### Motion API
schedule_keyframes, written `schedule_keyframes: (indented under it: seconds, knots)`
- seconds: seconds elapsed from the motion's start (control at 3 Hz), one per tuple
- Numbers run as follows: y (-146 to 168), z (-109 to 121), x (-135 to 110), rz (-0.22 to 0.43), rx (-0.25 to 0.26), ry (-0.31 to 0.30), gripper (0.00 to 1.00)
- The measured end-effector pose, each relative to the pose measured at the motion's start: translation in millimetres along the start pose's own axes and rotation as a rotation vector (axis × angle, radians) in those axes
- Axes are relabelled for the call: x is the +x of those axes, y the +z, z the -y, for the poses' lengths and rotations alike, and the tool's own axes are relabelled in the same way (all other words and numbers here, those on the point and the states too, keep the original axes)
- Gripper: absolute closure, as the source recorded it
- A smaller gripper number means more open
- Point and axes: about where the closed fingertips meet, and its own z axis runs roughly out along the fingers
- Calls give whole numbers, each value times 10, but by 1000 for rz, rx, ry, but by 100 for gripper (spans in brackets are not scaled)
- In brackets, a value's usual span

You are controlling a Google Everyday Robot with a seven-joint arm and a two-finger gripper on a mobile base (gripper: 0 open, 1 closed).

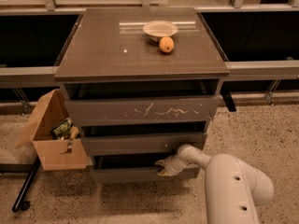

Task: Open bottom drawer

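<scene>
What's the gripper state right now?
Gripper: at the top edge of the bottom drawer, right of middle; open or shut cannot be told.

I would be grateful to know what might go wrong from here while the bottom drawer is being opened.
The claw sits at the top edge of the handle-less bottom drawer, right of its middle, so it may slip off or pull the drawer askew. The middle drawer juts out just above it and might be knocked. A jolt could set the loose orange on top rolling.
</scene>
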Motion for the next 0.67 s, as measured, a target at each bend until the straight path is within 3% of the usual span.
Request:
schedule_keyframes:
  seconds: [0.33, 0.67]
  knots:
    - [0, 0, -3, 0, 0, 0, 86]
    - [1, 0, -3, 0, 0, 0, 63]
